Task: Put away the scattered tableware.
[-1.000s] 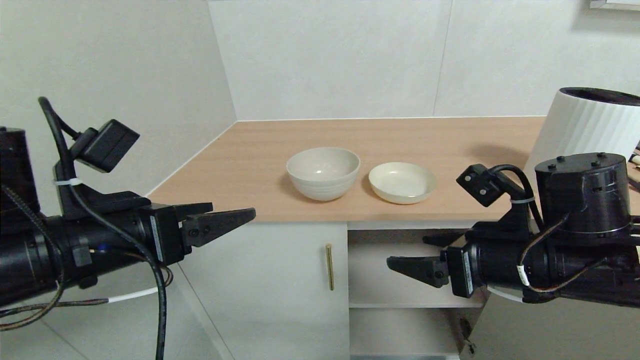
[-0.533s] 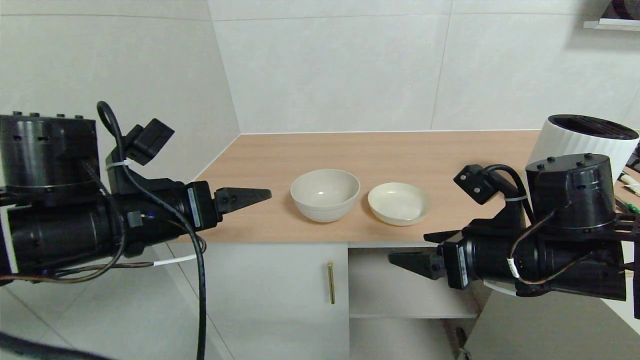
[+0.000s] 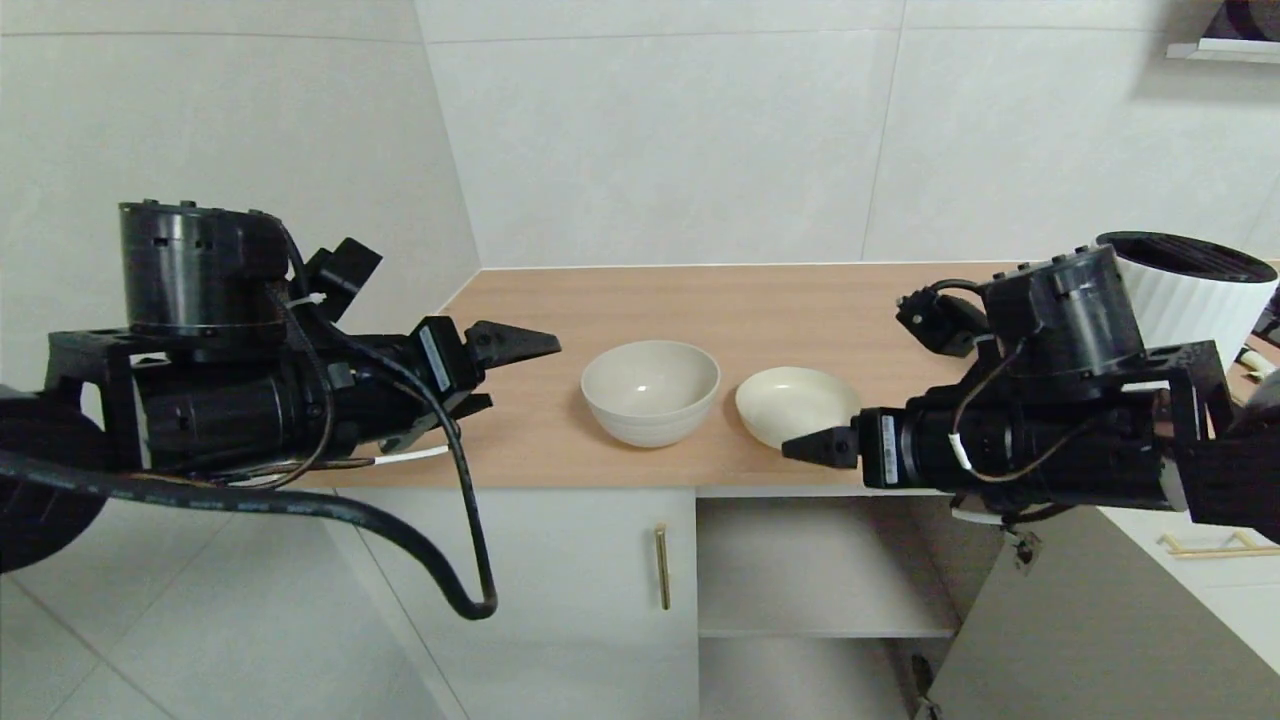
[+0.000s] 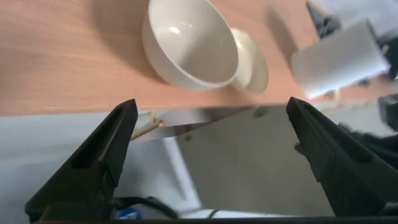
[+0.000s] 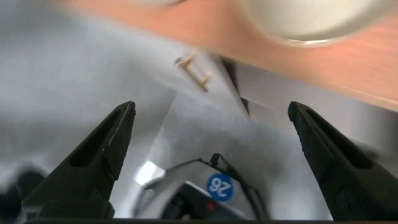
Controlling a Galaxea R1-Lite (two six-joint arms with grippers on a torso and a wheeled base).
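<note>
Caution: left end effector (image 4: 211, 104) and right end effector (image 5: 211, 109) are gaping; you are risking shoving the dish (image 3: 795, 400) off the table (image 3: 760, 310).

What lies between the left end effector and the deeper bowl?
Bare countertop, seen in the head view; the left end effector hovers short of the deeper bowl.

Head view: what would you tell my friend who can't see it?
A deep bowl and a shallow dish sit side by side on a wooden counter. The left end effector and right end effector hover open on either side.
</note>
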